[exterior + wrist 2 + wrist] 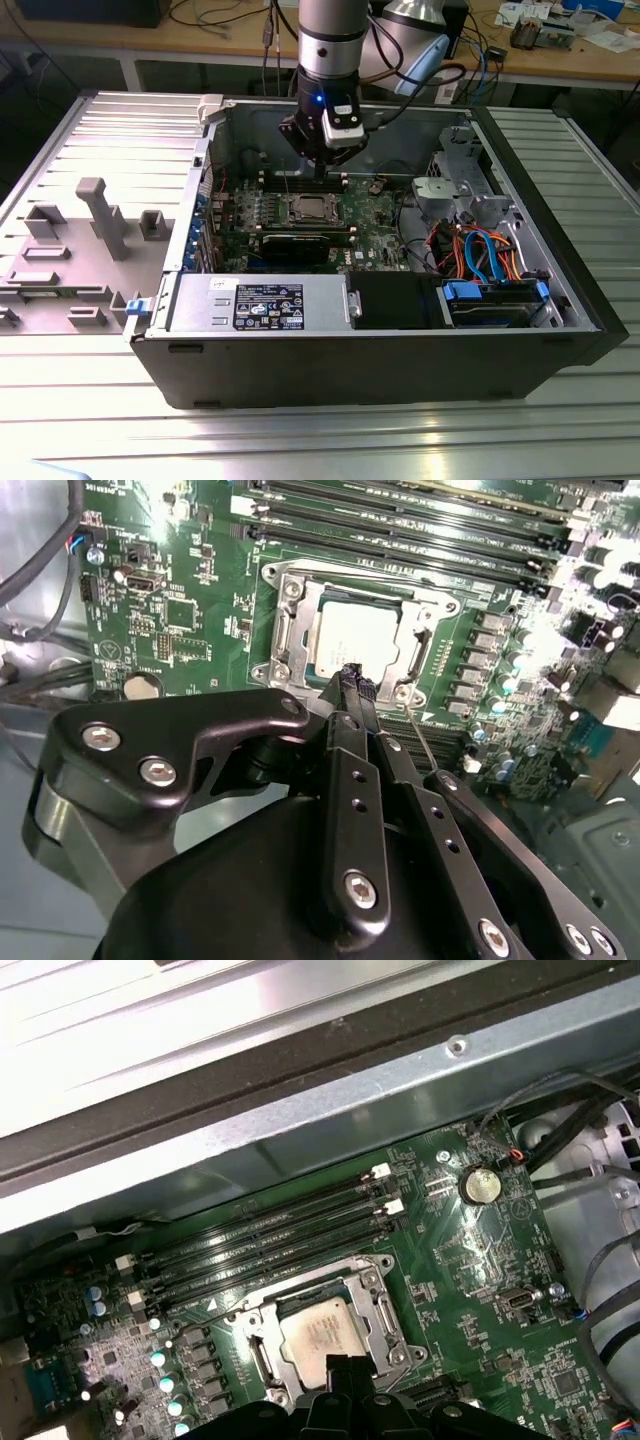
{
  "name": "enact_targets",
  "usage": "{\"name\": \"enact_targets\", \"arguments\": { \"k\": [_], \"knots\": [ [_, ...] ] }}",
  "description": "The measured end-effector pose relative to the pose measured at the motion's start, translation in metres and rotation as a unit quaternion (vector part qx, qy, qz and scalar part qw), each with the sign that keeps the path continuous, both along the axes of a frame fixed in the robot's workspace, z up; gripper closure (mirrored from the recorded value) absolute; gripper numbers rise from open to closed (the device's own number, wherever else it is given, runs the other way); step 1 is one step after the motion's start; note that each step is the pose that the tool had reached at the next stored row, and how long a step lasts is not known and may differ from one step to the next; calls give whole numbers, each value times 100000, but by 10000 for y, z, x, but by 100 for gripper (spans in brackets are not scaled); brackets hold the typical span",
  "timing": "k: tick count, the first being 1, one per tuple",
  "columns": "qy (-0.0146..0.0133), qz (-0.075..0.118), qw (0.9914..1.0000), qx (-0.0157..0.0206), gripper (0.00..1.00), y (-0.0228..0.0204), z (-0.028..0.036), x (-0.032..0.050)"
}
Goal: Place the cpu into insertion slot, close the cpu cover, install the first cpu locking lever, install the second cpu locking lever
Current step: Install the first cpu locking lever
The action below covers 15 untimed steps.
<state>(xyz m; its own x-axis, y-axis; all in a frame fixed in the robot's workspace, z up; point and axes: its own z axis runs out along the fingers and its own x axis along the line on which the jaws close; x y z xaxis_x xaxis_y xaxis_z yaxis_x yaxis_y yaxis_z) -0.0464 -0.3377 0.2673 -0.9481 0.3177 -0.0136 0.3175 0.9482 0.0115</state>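
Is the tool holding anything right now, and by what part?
Nothing visible in its grip: the tool is shut with empty tips at the edge of the cpu cover, and the cpu lies inside its window.

Quick colour rundown: the board point(180, 610) is the usual green, with fine pale traces and white print all over. The cpu point(358, 638) has a silvery-tan top and the cover point(288, 620) framing it is plain silver. The slots point(270, 1235) are black with white clips, and the coin cell point(479, 1184) is shiny silver. The little caps point(160, 1360) have pale teal tops. The gripper point(350, 680) is matte black with silver screws. The arm point(328, 30) is silver-grey with a black band and a blue light. The case point(350, 370) is black outside and bare grey metal inside. The cables point(480, 250) are orange, blue and red. The label point(268, 306) is black with white print, and the table point(300, 440) is ribbed silver.
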Motion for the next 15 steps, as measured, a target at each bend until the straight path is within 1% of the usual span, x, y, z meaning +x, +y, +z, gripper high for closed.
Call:
{"name": "enact_targets", "arguments": {
  "k": [1,7,15],
  "knots": [
    [-43,725,99997,0,89,0,-1,0],
    [-194,3320,99945,1,89,0,-2,0],
    [-195,3409,99942,0,89,0,-2,0]
  ]
}}
